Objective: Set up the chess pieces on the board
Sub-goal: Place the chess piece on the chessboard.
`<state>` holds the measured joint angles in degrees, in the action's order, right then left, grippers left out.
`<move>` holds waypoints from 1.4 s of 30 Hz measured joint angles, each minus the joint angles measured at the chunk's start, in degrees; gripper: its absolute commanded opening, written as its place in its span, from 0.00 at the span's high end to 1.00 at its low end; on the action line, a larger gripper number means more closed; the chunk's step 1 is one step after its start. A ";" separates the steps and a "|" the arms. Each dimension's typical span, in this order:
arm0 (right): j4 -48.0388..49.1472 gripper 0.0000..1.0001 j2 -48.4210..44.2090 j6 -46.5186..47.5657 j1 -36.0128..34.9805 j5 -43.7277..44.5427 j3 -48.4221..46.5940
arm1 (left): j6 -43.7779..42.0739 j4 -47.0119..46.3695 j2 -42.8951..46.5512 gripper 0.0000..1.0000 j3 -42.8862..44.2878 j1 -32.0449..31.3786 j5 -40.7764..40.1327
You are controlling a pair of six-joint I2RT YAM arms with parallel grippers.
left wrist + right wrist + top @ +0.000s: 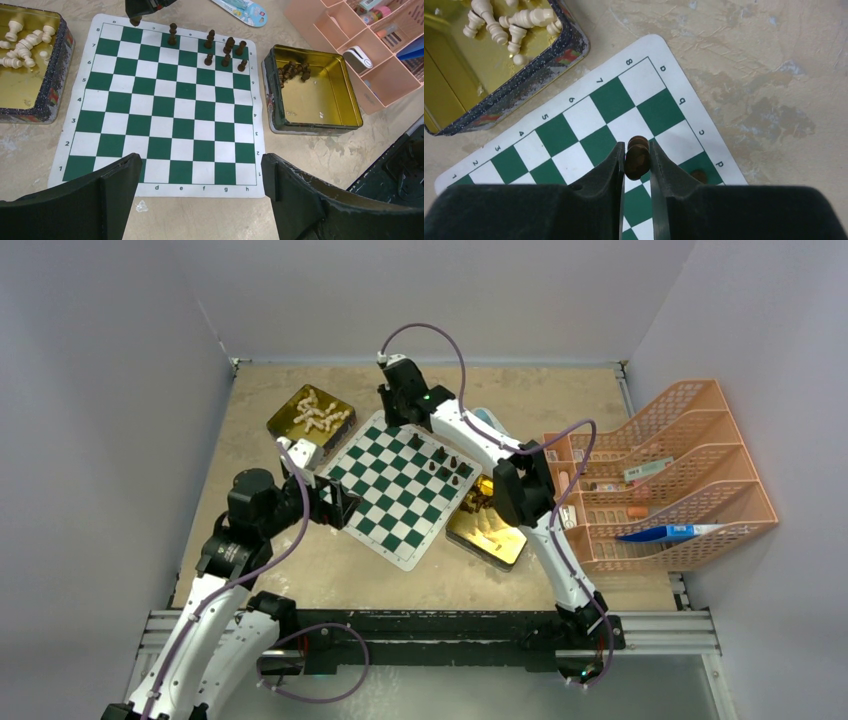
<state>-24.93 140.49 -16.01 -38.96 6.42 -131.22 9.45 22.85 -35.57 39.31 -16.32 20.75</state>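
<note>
The green-and-white checked board (pixel 395 502) is laid flat and askew at the middle of the counter (pixel 560 400). Dark brown pieces (pixel 226 50) are stood upright along its side facing the far-right corner; cream pieces (pixel 318 412) are heaped toward the far-left corner.

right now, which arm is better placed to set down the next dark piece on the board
Right: the right pincer is shut on a dark brown piece above the board near a corner. The left pincer is open and empty at the opposite edge.

Brown chess piece (pixel 637 159) between fingers (pixel 610 172)
</note>
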 measured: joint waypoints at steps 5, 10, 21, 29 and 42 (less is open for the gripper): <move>1.97 0.76 1.33 0.81 0.02 0.09 -0.02 | 0.00 0.00 -0.48 0.10 0.00 0.00 0.02; 2.93 0.75 3.93 1.81 0.02 0.52 -0.02 | 0.00 0.02 -0.96 0.10 0.00 0.00 0.04; 4.50 0.73 5.66 3.61 0.00 1.57 0.00 | 0.00 0.04 -1.16 0.10 0.00 0.00 0.04; 5.27 0.71 6.16 4.33 0.00 1.53 0.00 | 0.00 0.04 -1.33 0.10 0.00 0.00 0.02; 6.84 0.63 8.20 4.79 0.00 1.29 0.00 | -0.02 0.07 -1.31 0.10 0.00 0.00 0.04</move>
<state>-18.09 148.68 -11.22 -38.96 7.70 -131.22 9.43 22.92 -36.88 39.31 -16.32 20.80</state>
